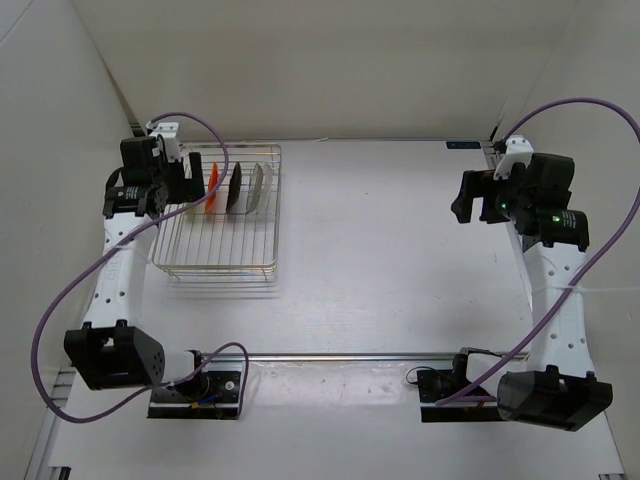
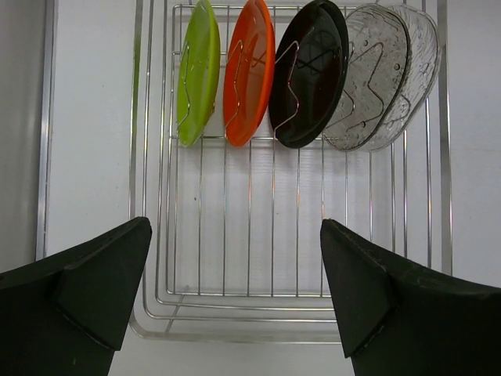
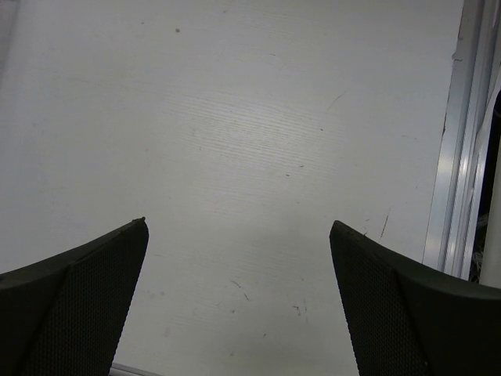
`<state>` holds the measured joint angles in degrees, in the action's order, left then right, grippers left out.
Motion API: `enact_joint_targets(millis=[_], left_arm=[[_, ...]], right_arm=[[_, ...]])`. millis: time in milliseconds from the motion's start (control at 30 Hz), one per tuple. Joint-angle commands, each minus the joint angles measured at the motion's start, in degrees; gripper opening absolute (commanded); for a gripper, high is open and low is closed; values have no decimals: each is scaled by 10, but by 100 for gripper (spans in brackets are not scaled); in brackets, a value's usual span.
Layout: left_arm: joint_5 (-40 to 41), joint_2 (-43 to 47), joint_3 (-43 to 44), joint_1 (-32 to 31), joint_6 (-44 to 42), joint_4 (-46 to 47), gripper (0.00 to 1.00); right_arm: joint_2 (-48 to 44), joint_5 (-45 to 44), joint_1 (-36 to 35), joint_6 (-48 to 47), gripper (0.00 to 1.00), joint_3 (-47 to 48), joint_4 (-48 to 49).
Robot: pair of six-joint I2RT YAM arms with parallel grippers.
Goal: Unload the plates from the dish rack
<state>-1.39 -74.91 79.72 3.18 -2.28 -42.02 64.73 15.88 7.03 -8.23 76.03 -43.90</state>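
1. Left pincer (image 2: 235, 227) hovers near the far left corner of the bench (image 1: 400, 250), jaws spread wide and empty, facing the dish rack (image 2: 149, 305).
2. Five plates stand on edge in a row at the rack's far end, each leaning in a wire divider (image 2: 288, 86). From the left they are the lime green plate (image 2: 197, 74), orange plate (image 2: 249, 74), black plate (image 2: 309, 74) and two clear glass plates (image 2: 383, 74).
3. All five look stiff, thin and light. Their glossy faces probably make them slippery, and the glass ones are likely the most breakable. They sit very close behind the black one.
4. The best hold seems to be the exposed upper rim, one finger on each face, lifting straight out of the divider.
5. Right pincer (image 3: 239, 227) hangs near the bench's right edge, well apart from the rack, jaws open and holding nothing.
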Motion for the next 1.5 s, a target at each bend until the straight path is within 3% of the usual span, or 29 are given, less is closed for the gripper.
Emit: enact_joint_targets(millis=[0, 233, 633, 1067, 1467], left_arm=[[-19, -22, 26, -3, -25, 43, 100], [-19, -130, 75, 38, -37, 72, 100], [-36, -251, 143, 43, -61, 100, 98], [-51, -346, 207, 43, -79, 77, 86], [-29, -371, 196, 43, -79, 77, 62]], right_arm=[[-22, 14, -2, -23, 100, -5, 5], [-22, 14, -2, -23, 100, -11, 5], [-27, 9, -2, -23, 100, -21, 10], [-37, -8, -2, -23, 100, -32, 10], [-37, -30, -2, -18, 100, -26, 15]])
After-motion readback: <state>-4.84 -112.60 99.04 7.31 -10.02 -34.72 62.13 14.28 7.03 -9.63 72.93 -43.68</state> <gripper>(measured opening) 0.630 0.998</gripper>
